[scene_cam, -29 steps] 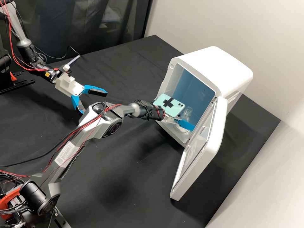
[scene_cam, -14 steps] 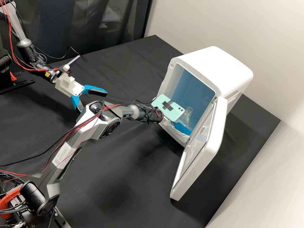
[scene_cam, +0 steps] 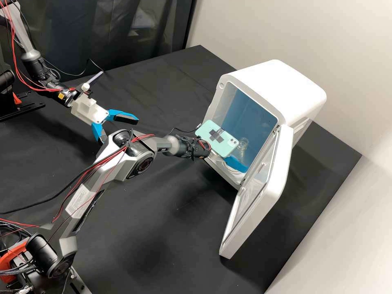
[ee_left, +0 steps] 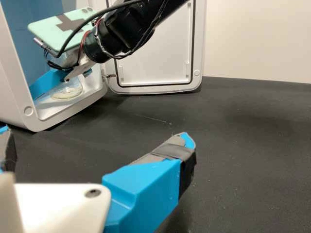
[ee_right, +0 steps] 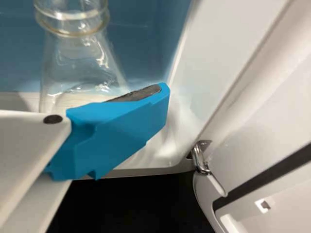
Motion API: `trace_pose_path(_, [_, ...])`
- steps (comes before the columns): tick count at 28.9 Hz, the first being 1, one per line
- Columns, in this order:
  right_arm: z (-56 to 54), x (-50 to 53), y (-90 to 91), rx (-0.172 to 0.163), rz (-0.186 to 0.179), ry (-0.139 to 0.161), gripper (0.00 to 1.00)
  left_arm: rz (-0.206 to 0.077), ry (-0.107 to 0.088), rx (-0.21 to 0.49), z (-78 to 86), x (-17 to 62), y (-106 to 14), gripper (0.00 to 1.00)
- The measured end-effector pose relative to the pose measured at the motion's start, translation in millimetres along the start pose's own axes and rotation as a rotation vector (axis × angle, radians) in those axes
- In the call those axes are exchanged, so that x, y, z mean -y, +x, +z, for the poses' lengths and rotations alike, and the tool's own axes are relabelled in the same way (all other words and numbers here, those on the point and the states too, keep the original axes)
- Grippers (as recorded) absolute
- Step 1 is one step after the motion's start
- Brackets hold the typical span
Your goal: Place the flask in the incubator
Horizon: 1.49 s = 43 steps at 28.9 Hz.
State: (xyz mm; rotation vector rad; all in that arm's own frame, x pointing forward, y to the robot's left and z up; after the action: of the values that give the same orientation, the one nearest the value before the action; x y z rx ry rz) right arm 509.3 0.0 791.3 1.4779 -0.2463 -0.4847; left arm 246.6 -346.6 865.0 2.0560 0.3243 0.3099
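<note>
Right wrist view shows the clear glass conical flask point(ee_right: 73, 63) standing upright on the floor of the white, blue-lined incubator point(scene_cam: 281, 94), its long axis vertical and its neck pointing up. My right arm stretches level through the open door point(scene_cam: 261, 183), and its end effector point(scene_cam: 233, 160) is released, one blue finger just beside the flask's base. My left end effector point(scene_cam: 118, 130) hangs spread, well apart, above the black counter point(scene_cam: 171, 212).
</note>
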Motion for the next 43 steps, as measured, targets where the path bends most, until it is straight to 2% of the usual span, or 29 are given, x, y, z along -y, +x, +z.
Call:
trace_pose_path(6, [2.3, 1.8, -0.7, -0.009, -0.004, 0.005, 1.00, 0.000, 0.000, 0.000, 0.0, 0.0, 0.0, 1.00])
trace_pose_path(7, [2.2, 1.4, -2.5, -0.014, -0.004, 0.013, 1.00, 0.000, 0.000, 0.002, 0.5, 0.1, 0.0, 1.00])
trace_pose_path(11, [4.3, 2.3, -13.4, -0.036, -0.015, 0.015, 1.00, 0.002, -0.004, -0.003, 1.6, 0.2, 0.2, 1.00])
trace_pose_path(13, [7.9, 4.3, -22.9, -0.048, -0.027, 0.030, 1.00, 0.003, -0.009, -0.006, 2.4, 0.4, 0.4, 1.00])
trace_pose_path(14, [9.9, 4.6, -28.2, -0.055, -0.024, 0.022, 1.00, 0.003, -0.010, -0.007, 2.3, 0.3, 0.4, 1.00])
trace_pose_path(16, [12.5, 4.6, -38.2, -0.075, -0.020, 0.036, 1.00, 0.004, -0.011, -0.009, 2.7, 0.4, 0.4, 1.00])
trace_pose_path(17, [13.8, 4.3, -44.5, -0.090, -0.016, 0.048, 1.00, 0.005, -0.003, -0.010, 3.5, 0.5, 0.5, 1.00])
trace_pose_path(18, [15.6, 3.6, -49.9, -0.101, -0.014, 0.074, 1.00, 0.007, 0.003, -0.013, 3.9, 0.4, 0.6, 1.00])
trace_pose_path(20, [19.9, 0.6, -67.6, -0.135, -0.003, 0.079, 1.00, 0.009, 0.016, -0.018, 4.5, 0.8, 0.3, 1.00])
trace_pose_path(22, [21.9, -2.9, -79.1, -0.161, 0.010, 0.128, 1.00, 0.014, 0.011, -0.019, 5.6, 1.0, 0.1, 1.00])
trace_pose_path(23, [23.4, -5.2, -86.1, -0.177, 0.023, 0.142, 1.00, 0.017, 0.010, -0.018, 6.2, 1.2, -0.2, 1.00])
trace_pose_path(27, [33.1, -10.1, -117.5, -0.237, 0.095, 0.166, 1.00, 0.015, 0.007, -0.019, 7.0, 1.9, -0.5, 1.00])
trace_pose_path(28, [37.2, -9.5, -127.7, -0.264, 0.116, 0.172, 1.00, 0.021, 0.006, -0.017, 7.3, 1.4, -0.5, 1.00])
trace_pose_path(30, [42.4, -7.8, -139.7, -0.296, 0.138, 0.170, 1.00, 0.040, -0.002, -0.020, 7.5, 1.0, -1.9, 1.00])
trace_pose_path(32, [47.2, -5.4, -150.1, -0.335, 0.156, 0.185, 1.00, 0.052, -0.001, -0.015, 8.2, 0.6, -2.8, 1.00])
trace_pose_path(33, [49.6, -3.6, -154.2, -0.353, 0.162, 0.194, 1.00, 0.056, 0.000, -0.012, 8.5, 0.4, -2.9, 1.00])
trace_pose_path(34, [53.5, -0.8, -161.2, -0.391, 0.166, 0.219, 1.00, 0.064, 0.001, -0.007, 8.8, 0.3, -3.8, 1.00])
trace_pose_path(36, [59.5, 4.0, -167.4, -0.434, 0.170, 0.251, 1.00, 0.075, 0.002, -0.002, 9.6, 0.2, -4.8, 1.00])
trace_pose_path(38, [66.2, 8.2, -173.3, -0.454, 0.157, 0.290, 1.00, 0.107, -0.003, 0.009, 10.4, -1.4, -6.6, 1.00])
trace_pose_path(40, [71.7, 10.5, -180.8, -0.467, 0.146, 0.312, 1.00, 0.128, -0.006, 0.016, 10.6, -1.2, -9.1, 1.00])
trace_pose_path(43, [76.9, 11.7, -189.6, -0.486, 0.154, 0.335, 1.00, 0.156, -0.031, 0.025, 10.9, -3.3, -10.1, 1.00])
